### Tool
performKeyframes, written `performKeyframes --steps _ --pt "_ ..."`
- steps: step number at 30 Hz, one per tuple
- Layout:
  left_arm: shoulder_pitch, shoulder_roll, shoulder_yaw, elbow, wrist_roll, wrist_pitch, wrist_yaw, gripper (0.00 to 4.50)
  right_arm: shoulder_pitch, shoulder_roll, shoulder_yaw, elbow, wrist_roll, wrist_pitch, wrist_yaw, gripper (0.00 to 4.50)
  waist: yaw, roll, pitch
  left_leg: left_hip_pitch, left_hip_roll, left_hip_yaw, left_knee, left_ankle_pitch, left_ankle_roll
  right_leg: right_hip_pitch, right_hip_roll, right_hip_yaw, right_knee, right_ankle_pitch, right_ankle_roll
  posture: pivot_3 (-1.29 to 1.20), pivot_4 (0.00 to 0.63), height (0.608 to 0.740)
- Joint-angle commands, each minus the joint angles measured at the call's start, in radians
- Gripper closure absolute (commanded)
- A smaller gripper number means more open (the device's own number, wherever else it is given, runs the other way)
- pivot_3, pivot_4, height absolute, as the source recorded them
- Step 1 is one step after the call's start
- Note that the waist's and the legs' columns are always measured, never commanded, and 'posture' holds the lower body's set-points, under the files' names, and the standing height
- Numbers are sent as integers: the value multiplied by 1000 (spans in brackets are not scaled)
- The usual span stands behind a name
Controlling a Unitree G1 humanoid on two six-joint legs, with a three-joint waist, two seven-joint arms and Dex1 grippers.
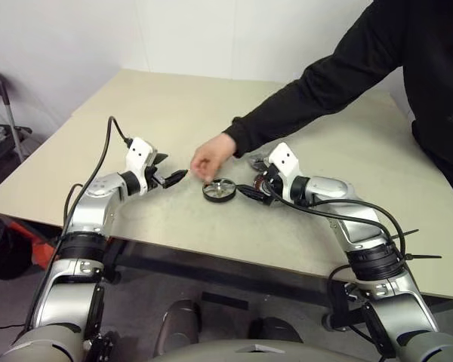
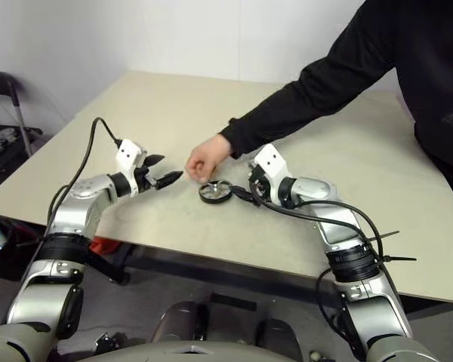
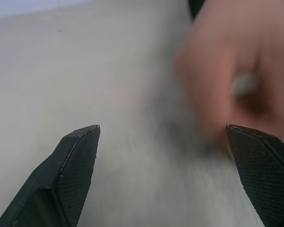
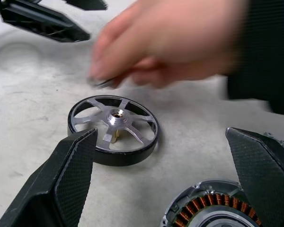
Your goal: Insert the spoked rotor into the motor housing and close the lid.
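Currently I see the spoked rotor, a small wheel with a black outer rim, silver spokes and a silver hub, lying flat on the beige worktop near its front edge, between my two end effectors. The left end effector hangs just above the worktop beside the rotor, its two black fingers spread wide with nothing between them. The right end effector sits close on the rotor's other side, its fingers equally wide apart and empty.

The motor housing, a round silver metal cup with a copper-coloured winding ring, rests on the worktop just beside the rotor, partly under the right end effector.

A person's hand in a black sleeve reaches in from the far right and hovers directly behind the rotor, pinching a small metal item I cannot identify. Open worktop remains toward the far edge and the left corner.
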Motion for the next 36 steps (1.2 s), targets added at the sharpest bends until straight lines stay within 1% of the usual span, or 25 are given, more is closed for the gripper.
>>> performKeyframes --steps 1,7,15,21,27,29,31,36 --pt "1 46 14 -40 -16 -7 -18 0 -2 -11 -8 -46 17 -7 8 56 0 0 0 0 0 0 0 0 0 0 0 0 0 0 0 0 0 740" --pt "4 64 20 -30 -19 -14 -4 0 4 -30 -21 -46 19 -1 16 56 1 0 0 0 0 0 0 0 0 1 0 0 0 0 0 0 0 740" --pt "1 25 -3 -29 -13 -23 12 0 53 -87 -54 -101 30 23 16 56 5 0 0 1 0 0 1 0 0 2 0 0 0 1 1 0 0 740" --pt "-12 7 -17 -17 -8 -32 9 0 156 -150 -109 -200 63 65 9 56 4 0 0 4 0 0 0 0 0 6 0 0 -2 1 1 0 0 740" --pt "-15 4 -29 -13 -9 -38 4 0 276 -222 -209 -305 98 127 -5 56 5 0 0 4 0 0 0 -1 2 7 0 0 -3 0 2 0 0 740" --pt "-18 3 -33 -9 -9 -40 2 0 310 -245 -231 -323 103 139 -6 56 5 0 0 6 0 0 0 -3 4 9 0 0 -3 0 3 0 0 740" --pt "-22 1 -39 0 -5 -46 1 0 338 -262 -240 -341 111 141 0 56 5 0 0 11 0 0 0 -3 4 12 0 0 -3 -4 8 0 0 740" --pt "-35 -9 -48 13 -5 -49 0 0 344 -268 -223 -355 129 110 19 56 4 0 0 19 0 0 -3 -3 4 19 0 1 -5 -4 10 0 0 740"
